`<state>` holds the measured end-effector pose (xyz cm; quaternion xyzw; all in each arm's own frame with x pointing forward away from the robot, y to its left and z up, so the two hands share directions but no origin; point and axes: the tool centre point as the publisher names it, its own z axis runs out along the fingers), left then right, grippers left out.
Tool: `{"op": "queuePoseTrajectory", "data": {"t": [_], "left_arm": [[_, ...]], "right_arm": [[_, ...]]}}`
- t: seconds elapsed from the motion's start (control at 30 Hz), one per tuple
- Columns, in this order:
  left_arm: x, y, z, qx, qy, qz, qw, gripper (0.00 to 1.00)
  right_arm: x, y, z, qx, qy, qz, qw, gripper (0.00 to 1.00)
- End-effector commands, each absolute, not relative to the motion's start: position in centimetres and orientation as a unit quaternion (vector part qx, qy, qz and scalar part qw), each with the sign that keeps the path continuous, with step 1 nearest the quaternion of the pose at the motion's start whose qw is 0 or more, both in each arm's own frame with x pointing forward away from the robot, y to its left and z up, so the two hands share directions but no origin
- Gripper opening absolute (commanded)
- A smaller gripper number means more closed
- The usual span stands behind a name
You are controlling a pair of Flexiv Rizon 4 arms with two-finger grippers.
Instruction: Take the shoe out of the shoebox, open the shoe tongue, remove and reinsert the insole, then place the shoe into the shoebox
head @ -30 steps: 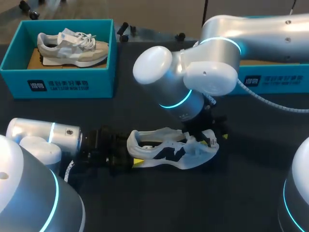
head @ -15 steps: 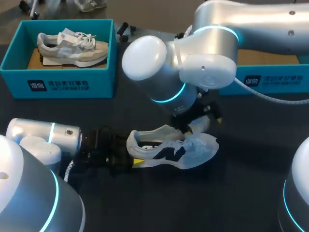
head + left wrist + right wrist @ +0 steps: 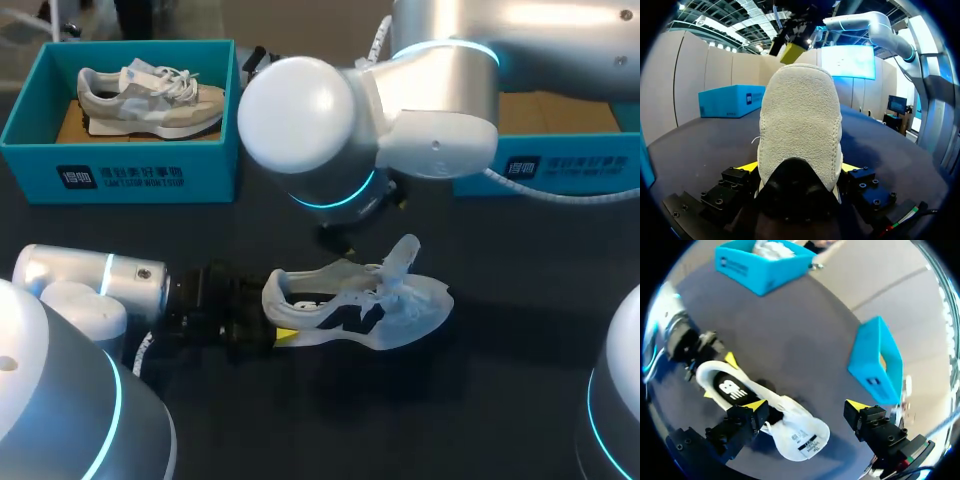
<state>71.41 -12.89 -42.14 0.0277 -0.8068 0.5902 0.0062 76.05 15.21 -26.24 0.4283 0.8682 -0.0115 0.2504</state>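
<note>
Your counter (image 3: 330,420) is a dark, near-black matte surface, evenly lit, with its far edge visible in the head view.

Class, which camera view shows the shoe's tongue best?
Right wrist view: the tongue lies pulled open, inner side facing the camera. The head view shows it small, side-on; the left wrist view shows only the shoe heel.

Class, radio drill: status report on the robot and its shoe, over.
Left jaws shut on white shoe heel, shoe on table. Right jaws open above upright tongue. Right arm overhangs shoe; grey shoe in far blue shoebox.
</note>
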Motion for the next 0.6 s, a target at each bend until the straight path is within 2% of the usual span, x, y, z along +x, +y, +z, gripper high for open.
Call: {"op": "queuePoseTrajectory", "data": {"t": [0.03, 0.3, 0.33, 0.4, 0.5, 0.53, 0.6], "left_arm": [[71.4, -12.9, -42.1, 0.027, -0.807, 0.589, 0.007, 0.0], [71.4, -12.9, -42.1, 0.027, -0.807, 0.589, 0.007, 0.0], [71.4, -12.9, -42.1, 0.027, -0.807, 0.589, 0.007, 0.0], [71.4, -12.9, -42.1, 0.027, -0.807, 0.589, 0.007, 0.0], [71.4, -12.9, -42.1, 0.027, -0.807, 0.589, 0.007, 0.0], [71.4, -12.9, -42.1, 0.027, -0.807, 0.589, 0.007, 0.0], [71.4, -12.9, -42.1, 0.027, -0.807, 0.589, 0.007, 0.0]], "right_arm": [[76.3, 16.6, -25.9, 0.289, 0.928, 0.018, 0.233, 1.0], [76.5, 19.2, -25.8, 0.164, 0.969, 0.05, 0.176, 1.0], [76.5, 19.3, -25.8, 0.149, 0.973, 0.053, 0.167, 0.91], [76.4, 19.6, -25.9, 0.131, 0.978, 0.051, 0.155, 0.51], [76.2, 20.0, -26.0, 0.103, 0.984, 0.05, 0.137, 0.41], [76.0, 20.1, -26.1, 0.092, 0.986, 0.049, 0.129, 0.29], [75.8, 20.3, -26.3, 0.078, 0.989, 0.046, 0.117, 0.13]]}}
